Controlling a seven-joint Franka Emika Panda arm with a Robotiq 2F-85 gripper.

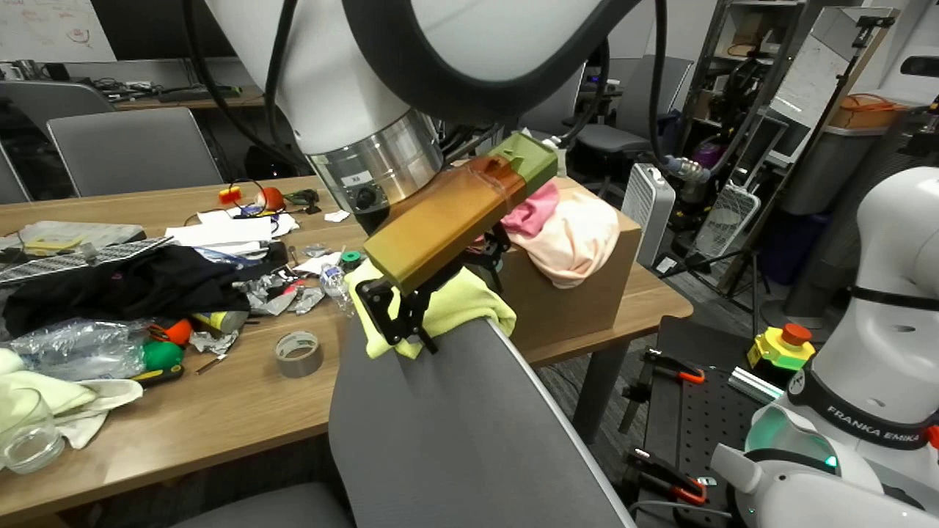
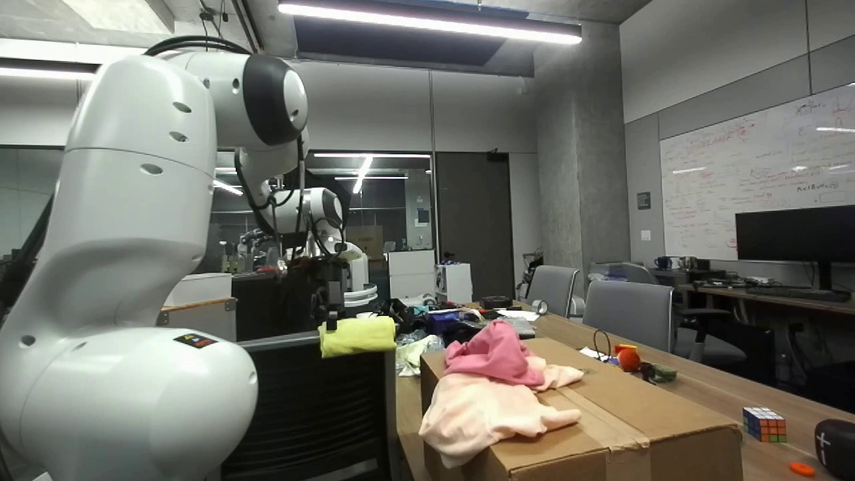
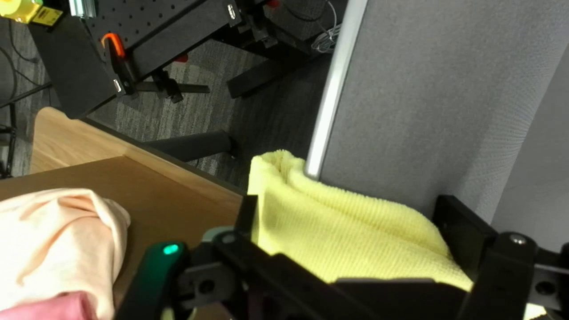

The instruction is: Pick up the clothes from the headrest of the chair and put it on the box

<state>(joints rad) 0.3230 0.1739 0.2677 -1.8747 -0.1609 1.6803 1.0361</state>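
Now | hand (image 3: 349,211) — spread, astride yellow cloth (image 3: 355,249) | pink cloth (image 2: 491,354), peach cloth (image 2: 474,411) on box (image 2: 695,454)

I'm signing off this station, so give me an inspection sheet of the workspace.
Surface: wooden table bearing a cardboard box
Job items: yellow cloth draped over the back of a gray chair, not yet on the box
Clutter: tape roll, black cloth, Rubik's cube on the table; pink cloth and peach cloth on the box
Gripper: jaws apart, yellow cloth between them
Cables: black cable hanging beside the arm
Surroundings: whiteboard, red emergency stop
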